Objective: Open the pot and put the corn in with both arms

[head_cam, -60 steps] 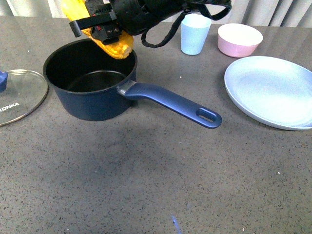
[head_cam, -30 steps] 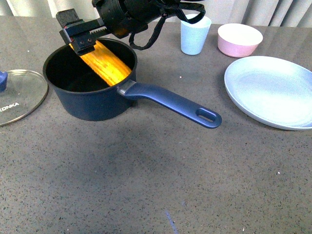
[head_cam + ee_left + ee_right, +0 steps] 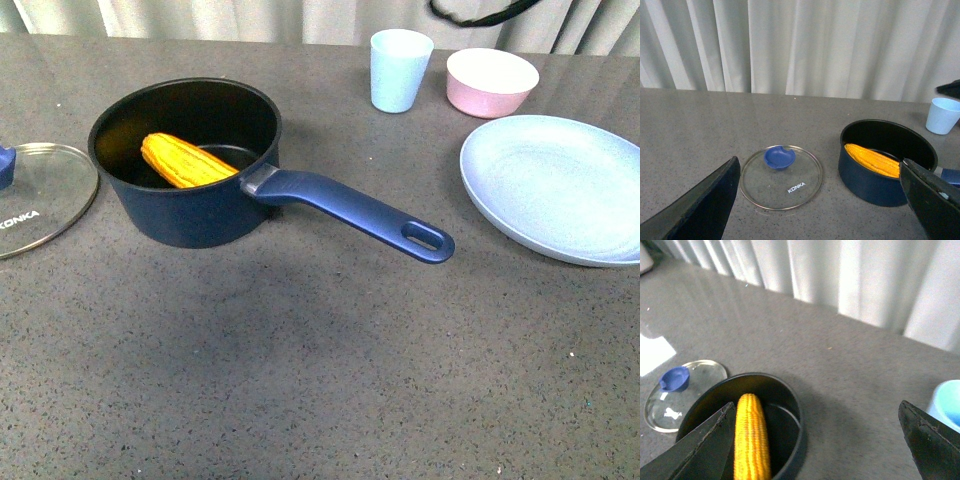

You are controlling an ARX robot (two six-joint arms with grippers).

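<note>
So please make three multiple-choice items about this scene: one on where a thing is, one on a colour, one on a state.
1. Where does the corn lie?
A. on the plate
B. inside the pot
C. on the glass lid

2. What colour is the small bowl?
A. pink
B. green
C. black

3. What is the state of the left claw?
A. shut on the corn
B. shut on the lid knob
C. open

Answers: 1 B, the cob leans against the pot's inner wall. 2 A, the bowl beside the light blue cup is pink. 3 C, its fingers stand wide apart with nothing between them.
</note>
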